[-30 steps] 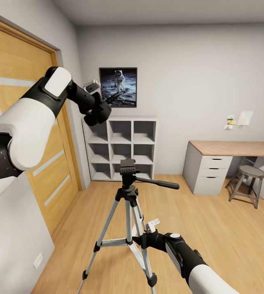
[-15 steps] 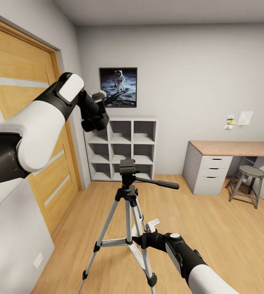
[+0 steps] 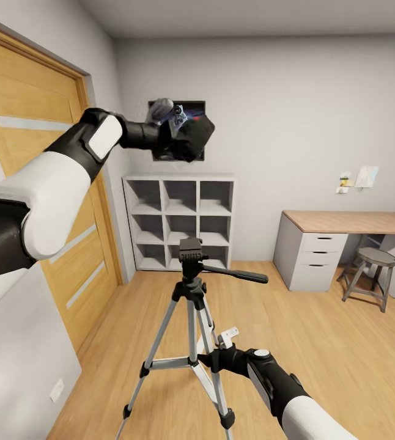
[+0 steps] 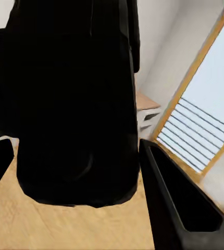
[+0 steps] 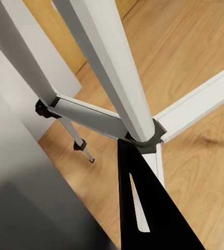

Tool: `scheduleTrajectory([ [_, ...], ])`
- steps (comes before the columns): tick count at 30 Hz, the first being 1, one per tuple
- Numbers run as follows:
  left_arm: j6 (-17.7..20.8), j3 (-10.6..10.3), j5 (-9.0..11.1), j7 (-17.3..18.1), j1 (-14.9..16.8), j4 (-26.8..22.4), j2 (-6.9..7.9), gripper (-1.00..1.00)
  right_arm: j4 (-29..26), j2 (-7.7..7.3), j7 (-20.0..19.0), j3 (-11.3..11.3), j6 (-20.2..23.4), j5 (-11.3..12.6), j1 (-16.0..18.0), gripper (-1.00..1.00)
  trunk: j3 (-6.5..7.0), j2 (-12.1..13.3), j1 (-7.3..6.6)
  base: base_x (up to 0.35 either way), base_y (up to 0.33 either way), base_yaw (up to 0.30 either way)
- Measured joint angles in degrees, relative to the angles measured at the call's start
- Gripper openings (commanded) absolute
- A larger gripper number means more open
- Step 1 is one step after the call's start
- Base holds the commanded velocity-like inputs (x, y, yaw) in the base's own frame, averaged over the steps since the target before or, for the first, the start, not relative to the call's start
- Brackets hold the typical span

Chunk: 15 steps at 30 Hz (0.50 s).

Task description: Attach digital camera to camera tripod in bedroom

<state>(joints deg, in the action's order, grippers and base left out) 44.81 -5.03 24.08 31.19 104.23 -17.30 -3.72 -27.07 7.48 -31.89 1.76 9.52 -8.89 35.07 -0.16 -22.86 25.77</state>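
Note:
My left gripper (image 3: 180,131) is raised high in front of the wall poster and is shut on the digital camera (image 3: 192,137), a black boxy body. In the left wrist view the camera (image 4: 73,104) sits dark and large between the two black fingers (image 4: 179,208). The camera tripod (image 3: 191,252) stands on the wood floor well below it, black head bare, pan handle (image 3: 237,274) pointing right. My right gripper (image 3: 211,359) is low at the tripod's near right leg, shut on it. In the right wrist view one black finger (image 5: 138,203) shows in front of the silver column (image 5: 107,67) at the leg braces.
A wooden door (image 3: 38,201) lines the left wall. White cube shelves (image 3: 179,220) stand at the back wall behind the tripod. A wood-topped desk (image 3: 350,223) and a round stool (image 3: 372,269) are at the right. Open floor lies between tripod and desk.
My left arm has swung the camera up and to the right, from beside the door frame to in front of the poster. The right arm and tripod have not moved.

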Motion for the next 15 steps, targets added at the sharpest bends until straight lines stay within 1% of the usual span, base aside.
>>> scheduleTrajectory([
  [2,-3.6,-1.9,-3.8,3.5,0.0,1.0,0.1,-1.0,0.0,-0.01,0.0,0.0,-0.1,0.0,0.0,-1.0,-0.01,0.0,0.0,0.0,0.0,0.0],
  [4,-8.0,-3.7,-8.8,7.3,-0.1,3.7,0.2,-1.0,0.0,0.01,0.0,0.0,-0.1,0.0,0.0,-1.0,-0.01,0.0,0.0,0.0,0.0,0.0],
  [8,-11.0,-4.3,-11.3,9.4,-0.1,7.0,0.4,-1.0,0.0,0.0,0.0,0.0,-0.1,0.0,0.0,-1.0,-0.01,0.0,0.0,0.0,0.0,0.0],
  [11,-13.4,-4.4,-11.8,10.0,-0.1,8.2,0.73,-1.0,0.0,-0.01,0.0,-0.1,-0.1,0.0,0.0,-1.0,-0.01,0.0,0.0,0.0,0.0,0.0],
  [15,-15.6,-4.5,-11.6,10.3,-0.1,8.8,1.38,-1.0,0.0,-0.01,0.0,-0.1,-0.1,0.0,0.0,-1.0,-0.01,0.0,0.0,0.0,0.0,0.0],
])
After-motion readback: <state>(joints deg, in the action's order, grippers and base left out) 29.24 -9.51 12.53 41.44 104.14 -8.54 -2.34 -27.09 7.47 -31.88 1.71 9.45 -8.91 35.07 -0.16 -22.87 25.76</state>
